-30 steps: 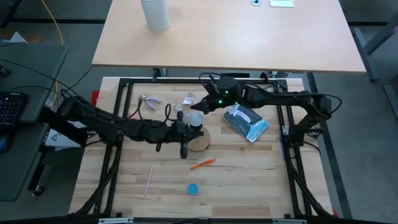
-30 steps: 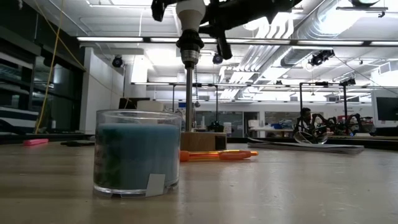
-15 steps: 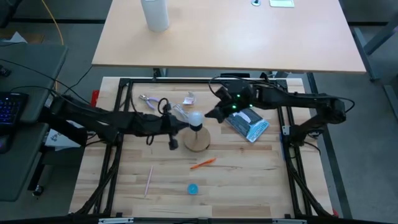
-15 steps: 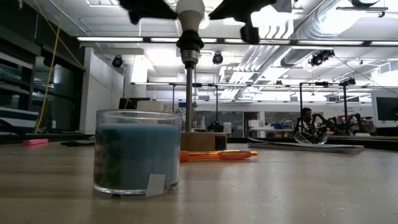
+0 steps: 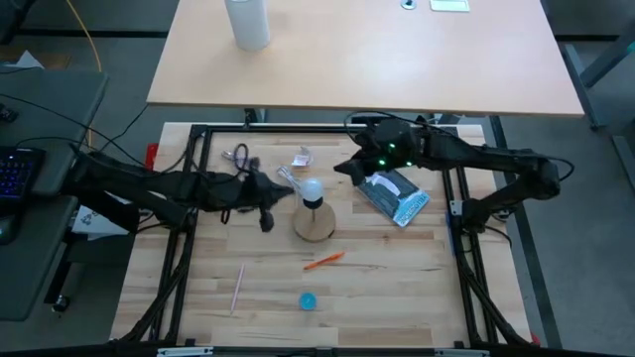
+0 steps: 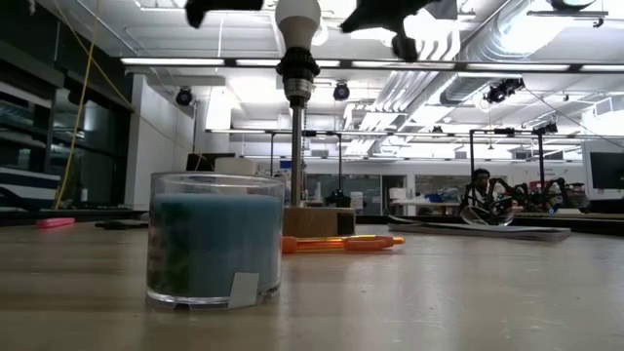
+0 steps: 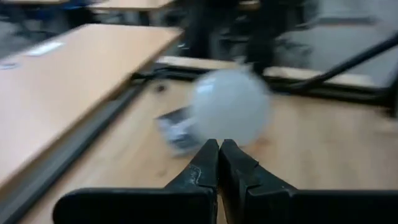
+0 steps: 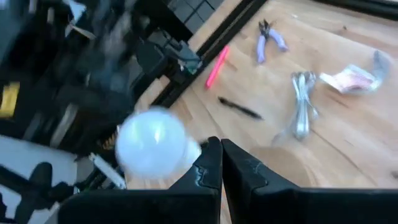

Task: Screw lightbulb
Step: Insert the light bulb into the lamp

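Lightbulb (image 5: 313, 187) sits on top of a thin post, and you can see that post stand up from a round wooden base (image 5: 315, 224) near the middle of the bench (image 5: 397, 278). In the low view the lightbulb (image 6: 297, 17) is high up on the post, with its grey screw part pointing down. Your left claw (image 5: 266, 220) is just beside the lightbulb, on its left, and does not touch it. Its two fingers (image 7: 205, 165) are pressed together and hold nothing. Your right claw (image 5: 342, 169) is near the lightbulb on the other side, also apart from it. Its fingers (image 8: 211, 163) are pressed together too, with nothing between them. An orange pen (image 5: 323, 261) lies on the bench in front of the wooden base, and a small clear jar with blue contents stands a bit closer to the front edge. A blue and white packet (image 5: 393, 195) lies under your right arm.
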`<state>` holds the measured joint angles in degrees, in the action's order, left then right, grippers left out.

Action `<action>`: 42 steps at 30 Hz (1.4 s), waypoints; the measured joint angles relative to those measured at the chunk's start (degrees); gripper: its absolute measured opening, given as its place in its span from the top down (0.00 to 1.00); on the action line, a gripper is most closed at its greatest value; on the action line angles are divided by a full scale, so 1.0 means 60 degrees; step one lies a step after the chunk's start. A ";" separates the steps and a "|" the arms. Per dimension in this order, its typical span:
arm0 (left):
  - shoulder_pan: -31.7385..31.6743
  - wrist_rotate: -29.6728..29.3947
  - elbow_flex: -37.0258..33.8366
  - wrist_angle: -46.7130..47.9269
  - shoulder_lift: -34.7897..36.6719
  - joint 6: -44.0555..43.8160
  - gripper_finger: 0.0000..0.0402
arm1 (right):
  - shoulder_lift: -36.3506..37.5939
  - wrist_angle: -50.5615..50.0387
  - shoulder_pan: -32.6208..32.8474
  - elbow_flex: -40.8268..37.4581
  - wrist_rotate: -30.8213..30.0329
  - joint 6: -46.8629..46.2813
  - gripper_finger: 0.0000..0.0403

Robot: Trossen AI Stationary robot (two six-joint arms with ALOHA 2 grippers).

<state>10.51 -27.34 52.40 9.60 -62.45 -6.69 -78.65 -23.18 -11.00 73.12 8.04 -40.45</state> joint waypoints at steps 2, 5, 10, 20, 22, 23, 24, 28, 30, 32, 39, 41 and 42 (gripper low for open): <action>0.0164 0.0676 -0.0004 -0.0715 -0.0431 -0.0123 1.00 | -0.0355 0.0564 -0.0150 0.0000 0.0178 0.0000 1.00; 0.0582 0.1427 -0.0005 -0.1839 -0.1073 -0.0122 1.00 | -0.0948 0.1490 -0.0311 0.0000 0.0528 -0.0237 1.00; 0.1232 0.1541 -0.0011 -0.2821 -0.1915 -0.0125 1.00 | -0.1921 0.2940 -0.0377 0.0000 0.1030 -0.0765 1.00; 0.0471 0.1256 -0.0005 -0.4471 -0.2870 0.0407 1.00 | -0.2778 0.4388 -0.0323 -0.0001 0.2024 -0.1435 1.00; 0.0397 0.1225 -0.0007 -0.4297 -0.2855 0.0493 1.00 | -0.2646 0.4198 -0.0286 -0.0002 0.2051 -0.1410 1.00; 0.0362 0.1150 -0.0004 -0.4072 -0.2803 0.0618 1.00 | -0.2590 0.4150 -0.0279 -0.0004 0.2085 -0.1366 1.00; 0.0360 0.0956 -0.0005 -0.3733 -0.2718 0.0694 1.00 | -0.2487 0.4118 -0.0255 -0.0004 0.2134 -0.1335 1.00; 0.0313 0.0117 -0.0011 -0.2859 -0.2234 0.0716 1.00 | -0.1907 0.3055 -0.0184 0.0000 0.2162 -0.0931 1.00; 0.0302 0.0034 -0.0012 -0.2393 -0.1870 0.0727 1.00 | -0.1573 0.2172 -0.0154 -0.0003 0.2061 -0.0631 1.00; 0.0293 -0.0022 -0.0012 -0.1673 -0.1439 0.0729 1.00 | -0.1196 0.1348 -0.0106 0.0000 0.1961 -0.0385 1.00; 0.0349 -0.1034 0.0000 0.1603 0.0344 0.0431 1.00 | 0.0197 -0.1017 -0.0096 0.0000 0.1524 0.0146 1.00; 0.0375 -0.1422 0.0000 0.2233 0.0856 0.0183 1.00 | 0.0585 -0.1520 -0.0096 -0.0002 0.1055 0.0183 1.00; 0.0364 -0.1684 0.0000 0.2437 0.1057 0.0141 1.00 | 0.0726 -0.1684 -0.0096 -0.0004 0.0725 0.0258 1.00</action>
<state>12.69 -37.44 52.40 24.22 -56.11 -5.84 -74.29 -33.29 -11.57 73.10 12.39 -38.90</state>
